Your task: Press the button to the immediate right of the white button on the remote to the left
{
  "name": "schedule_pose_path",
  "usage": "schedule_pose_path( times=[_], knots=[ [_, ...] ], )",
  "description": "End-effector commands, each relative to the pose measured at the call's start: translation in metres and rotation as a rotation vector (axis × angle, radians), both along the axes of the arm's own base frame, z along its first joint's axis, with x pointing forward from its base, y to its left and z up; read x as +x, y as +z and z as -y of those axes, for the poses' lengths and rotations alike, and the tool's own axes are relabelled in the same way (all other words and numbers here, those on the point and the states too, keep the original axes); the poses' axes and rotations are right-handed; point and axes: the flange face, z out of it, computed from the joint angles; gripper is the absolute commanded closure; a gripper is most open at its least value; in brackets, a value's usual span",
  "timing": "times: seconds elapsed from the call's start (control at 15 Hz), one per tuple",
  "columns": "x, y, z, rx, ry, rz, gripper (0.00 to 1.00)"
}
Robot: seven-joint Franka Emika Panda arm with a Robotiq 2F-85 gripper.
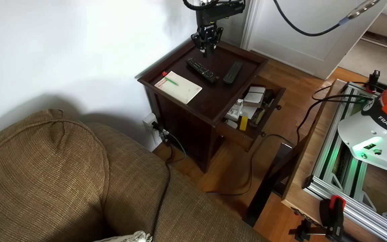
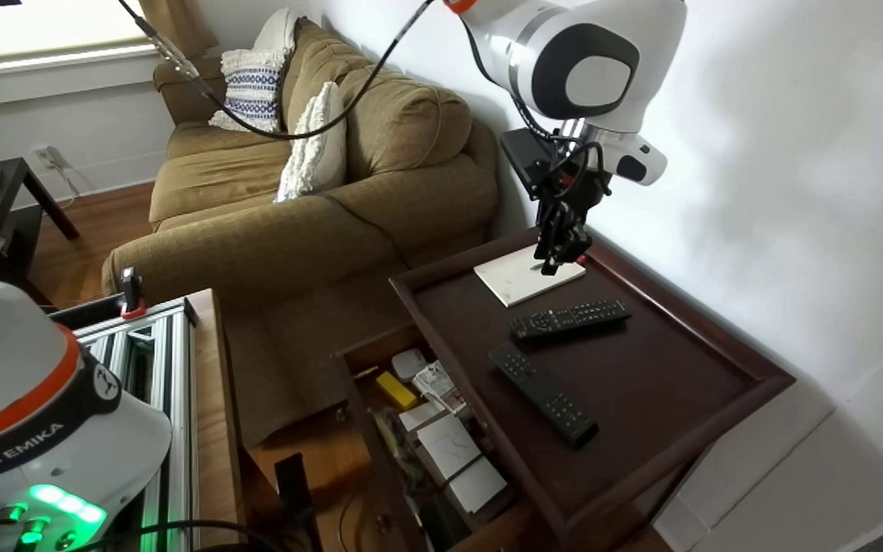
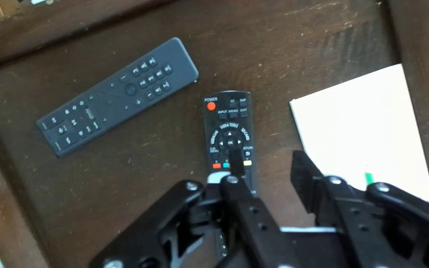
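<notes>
Jaws stand part-way apart, with nothing gripped, above the counter point(image 2: 664, 414). In the wrist view one finger point(image 3: 237, 163) hides part of the long black remote point(image 3: 233, 121), which lies flat on the counter below. A second, greyer remote point(image 3: 117, 96) lies angled near it; on the opposite side sits a pale booklet point(image 3: 363, 130), a slim green stick point(image 1: 171, 81) on top.
</notes>
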Motion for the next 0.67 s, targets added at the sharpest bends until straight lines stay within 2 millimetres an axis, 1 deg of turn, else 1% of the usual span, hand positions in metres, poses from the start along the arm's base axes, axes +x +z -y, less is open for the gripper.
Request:
schedule_pose_path(
  times=[0.0,0.13,0.2,0.27,0.33,0.4,0.47,0.53,0.6],
  knots=[
    [-0.044,0.031,-0.009,-0.037,0.137,0.142,0.29],
    [-0.061,0.044,-0.008,-0.036,0.196,0.246,0.16],
    [-0.071,0.05,-0.008,-0.03,0.228,0.296,0.07],
    [-0.085,0.053,-0.005,-0.018,0.249,0.321,0.01],
    [-0.098,0.054,-0.005,-0.011,0.267,0.334,0.0],
    [-0.107,0.054,-0.004,-0.01,0.281,0.34,0.0],
    [-0.075,0.049,-0.007,-0.022,0.249,0.317,0.0],
    [-0.083,0.051,-0.006,-0.022,0.254,0.317,0.0],
    [-0.082,0.053,-0.006,-0.022,0.253,0.322,0.0]
  ],
)
